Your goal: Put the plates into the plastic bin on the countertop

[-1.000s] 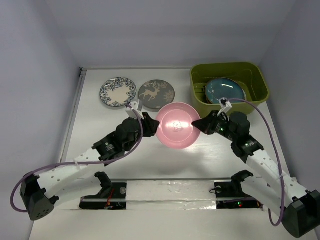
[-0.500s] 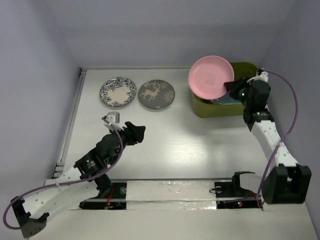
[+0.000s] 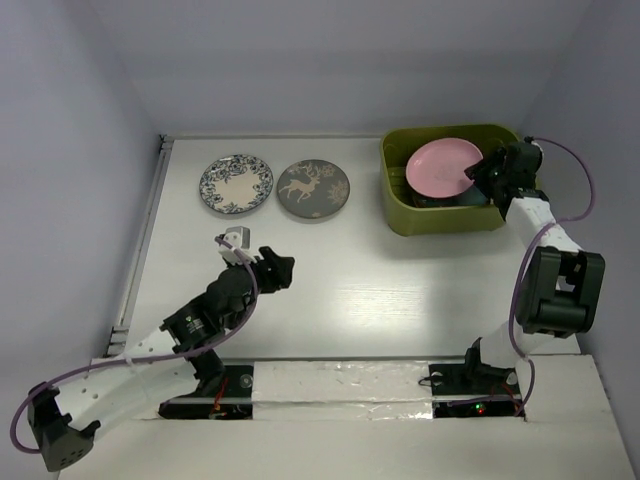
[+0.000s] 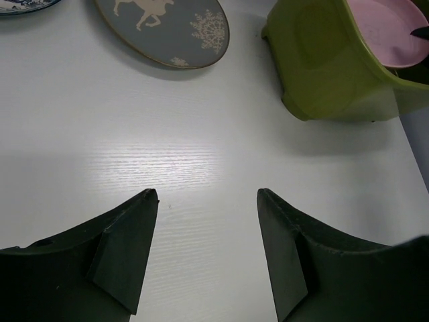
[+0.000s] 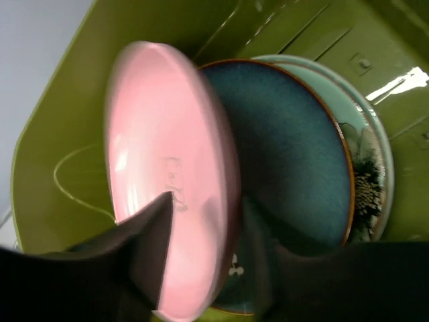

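Remote desk, top view: I am working the right pincer [image 3: 482, 172] at the 3 o'clock edge of the pink plate [image 3: 440, 165]. The plate is tilting steeply inside the plastic bin [image 3: 440, 222] at the counter's [image 3: 400, 290] 1 o'clock corner and leaning over the dark teal plate [image 5: 288, 161] lying there. The pincer's fingers are straddling the rim, one on each face, but I cannot tell whether they are pinching it or standing slack. The left pincer [image 3: 275, 268] is hanging open and empty over bare counter toward 8 o'clock. The grey deer plate [image 3: 313, 188] and the blue-white floral plate [image 3: 236, 184] are waiting at 11 o'clock.

As I am judging it, a plate let go at this tilt could slap onto the stack and chip. It could also wedge on edge against the bin wall, stealing room from the others. Backing out while a finger is catching the rim could drag it over the side.
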